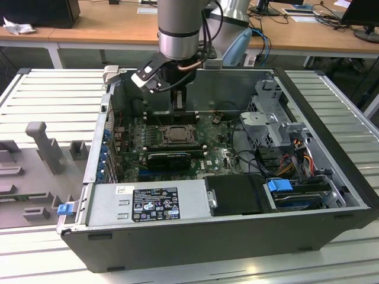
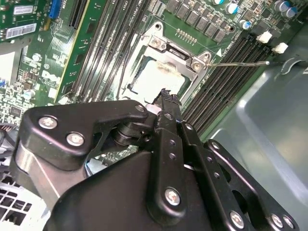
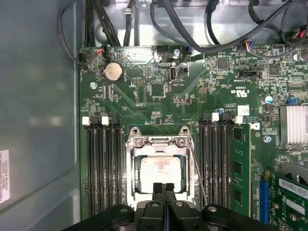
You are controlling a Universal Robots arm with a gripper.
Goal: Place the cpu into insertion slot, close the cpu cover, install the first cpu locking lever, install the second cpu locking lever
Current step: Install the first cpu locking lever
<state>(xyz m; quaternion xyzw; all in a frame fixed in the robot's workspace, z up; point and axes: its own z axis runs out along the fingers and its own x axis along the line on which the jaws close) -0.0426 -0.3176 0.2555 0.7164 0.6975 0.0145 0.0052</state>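
Over the cpu cover (image 3: 131,166), fingers (image 3: 157,190) pinched together, empty
Risk: tips skid off the thin locking lever (image 2: 240,63), scraping the cpu (image 3: 161,171)

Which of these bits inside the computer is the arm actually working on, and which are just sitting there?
In the job: cpu, under the cpu cover; thin wire locking lever beside it; the jaws, shut, close over the cpu's edge.
Just there: memory slots; coin battery; grey power supply box; grey blocks on the bench.
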